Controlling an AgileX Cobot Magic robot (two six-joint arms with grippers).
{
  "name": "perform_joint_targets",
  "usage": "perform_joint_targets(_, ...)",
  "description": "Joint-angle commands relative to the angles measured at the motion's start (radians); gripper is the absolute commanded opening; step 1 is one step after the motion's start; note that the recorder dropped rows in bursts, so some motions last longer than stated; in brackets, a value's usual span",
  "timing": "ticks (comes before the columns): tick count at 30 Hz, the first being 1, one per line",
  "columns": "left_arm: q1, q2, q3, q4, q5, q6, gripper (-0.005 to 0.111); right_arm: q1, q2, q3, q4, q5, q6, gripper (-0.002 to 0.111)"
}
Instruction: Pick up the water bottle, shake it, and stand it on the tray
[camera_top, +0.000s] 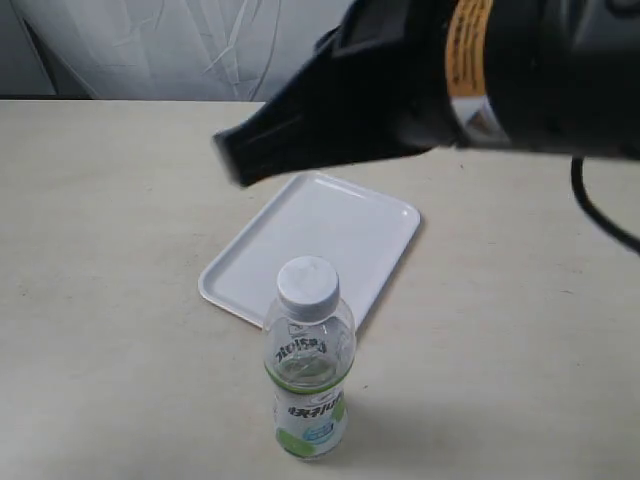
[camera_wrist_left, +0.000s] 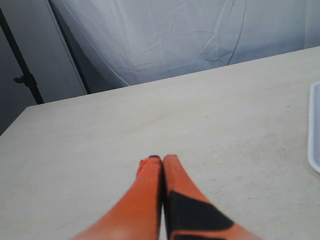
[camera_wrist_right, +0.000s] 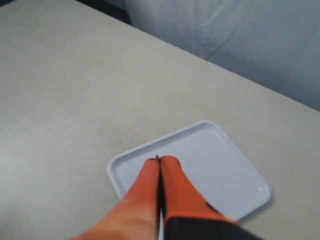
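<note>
The water bottle stands upright on the table, a clear bottle with a white cap and a white-and-green label, just in front of the tray's near edge. The white tray lies flat behind it with nothing on it. My right gripper is shut, its orange fingers pressed together above the tray, holding nothing. My left gripper is also shut and empty over bare table, with a strip of the tray's rim off to one side. Neither wrist view shows the bottle.
A black arm body with a dangling cable crosses the top of the exterior view above the tray's far end. A white cloth backdrop hangs behind the beige table. A dark stand rises beyond the table's far edge.
</note>
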Motion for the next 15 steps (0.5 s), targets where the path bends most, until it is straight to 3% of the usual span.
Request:
perform_joint_targets(1, -0.002, -0.005, 0.004, -0.004, -0.013, -0.005, 0.0, 0.207, -0.003, 0.008, -0.029, 0.098, 0.059, -0.001)
perform_joint_targets(8, -0.002, -0.005, 0.004, -0.004, -0.013, -0.003, 0.0, 0.521, -0.017, 0.073, -0.214, 0.382, 0.437, -0.001)
perform_joint_targets(12, -0.002, -0.005, 0.004, -0.004, -0.013, -0.003, 0.0, 0.704, -0.017, 0.168, -0.326, 0.412, 0.638, -0.001)
perform_joint_targets(15, -0.002, -0.005, 0.004, -0.004, -0.013, -0.003, 0.0, 0.766, -0.017, 0.218, -0.336, 0.412, 0.707, -0.001)
